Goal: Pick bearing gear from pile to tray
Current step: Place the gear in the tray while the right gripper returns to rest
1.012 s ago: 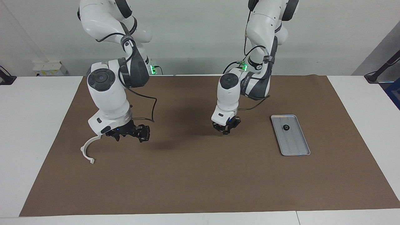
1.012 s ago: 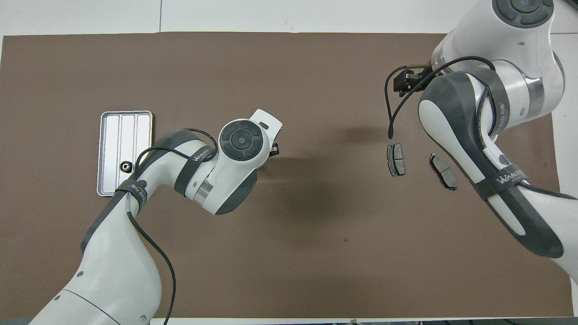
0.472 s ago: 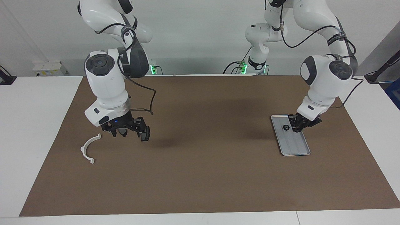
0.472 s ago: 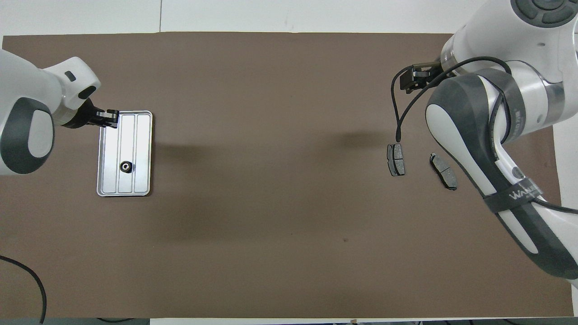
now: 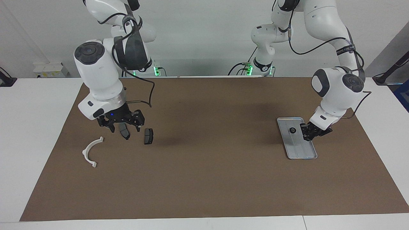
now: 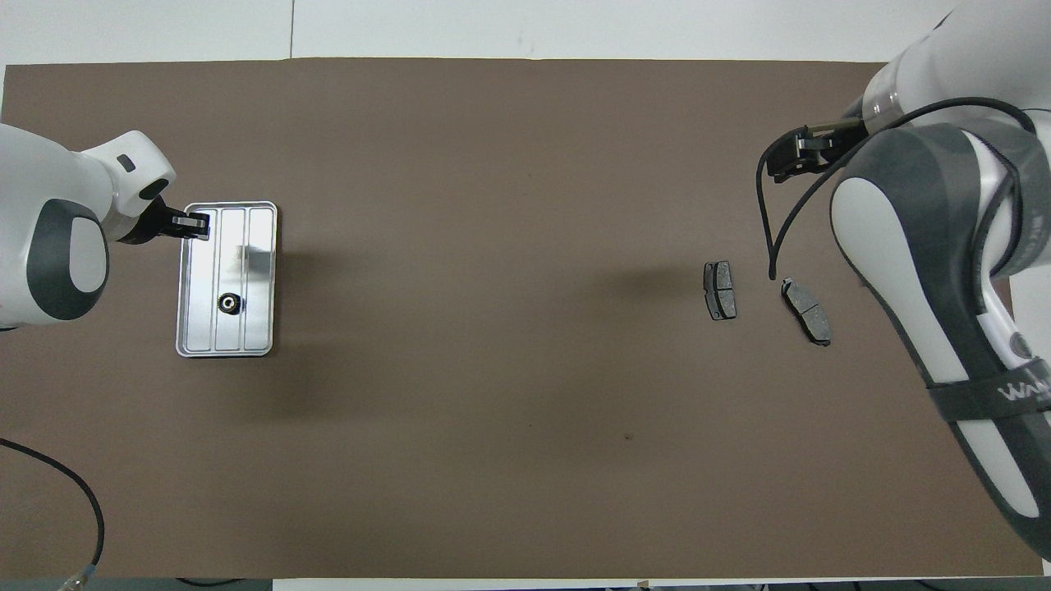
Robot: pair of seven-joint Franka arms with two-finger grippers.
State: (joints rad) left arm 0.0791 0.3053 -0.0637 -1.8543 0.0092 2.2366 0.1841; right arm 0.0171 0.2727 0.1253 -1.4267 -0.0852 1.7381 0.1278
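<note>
Reading "WANJEE" on right arm (image 6: 1018, 391); bearing gear (image 6: 228, 303) in tray (image 6: 261, 246).

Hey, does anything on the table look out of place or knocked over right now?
Nothing stands out. One small black round part lies flat in the tray, and the two dark plates and white bracket lie flat on the mat.

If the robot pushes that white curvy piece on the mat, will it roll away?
Probably not: the white half-ring bracket lies flat on the brown mat, so it would likely slide or spin. It looks thin, so probably light and a bit bendy.
</note>
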